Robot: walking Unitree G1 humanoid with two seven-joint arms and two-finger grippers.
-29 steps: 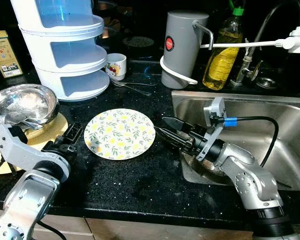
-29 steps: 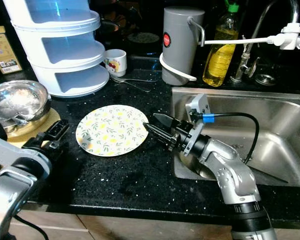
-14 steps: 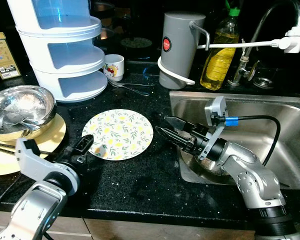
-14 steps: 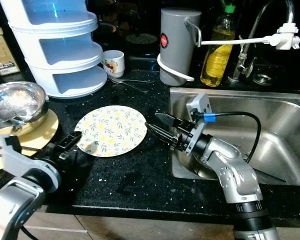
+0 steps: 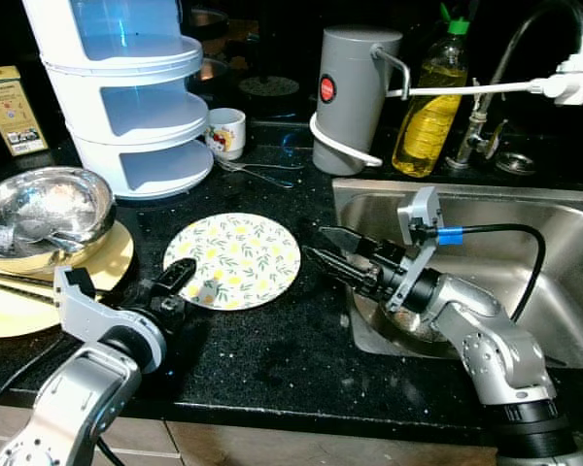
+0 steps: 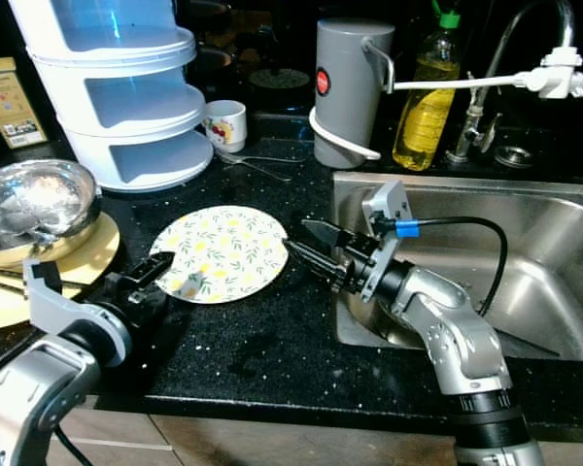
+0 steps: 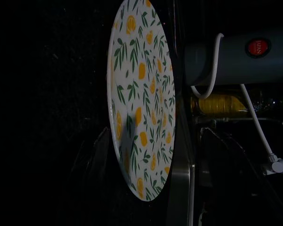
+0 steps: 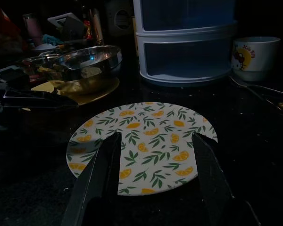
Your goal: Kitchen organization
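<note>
One lemon-print plate (image 5: 233,259) lies flat on the black counter (image 5: 272,359), between the two grippers. The left gripper (image 5: 187,282) reaches over the plate's near-left rim, its fingers spread, the upper fingertip above the plate's surface; I cannot tell whether it touches. The right gripper (image 5: 328,250) is just beside the plate's right edge, clear of it, fingers spread wide side by side, its wrist over the rim of the steel sink (image 5: 554,209).

One steel bowl (image 5: 41,206) sits on one yellow plate (image 5: 107,267) to the left of the lemon-print plate, close to the left arm. One white three-tier stand (image 5: 126,97), one small printed cup (image 5: 225,131) and some loose cutlery (image 5: 257,167) stand behind. One grey jug (image 5: 352,83) and one bottle of yellow oil (image 5: 429,97) stand near the faucet (image 5: 486,107).

Bare counter lies between the lemon-print plate and the front edge, and between the plate and the cutlery.
</note>
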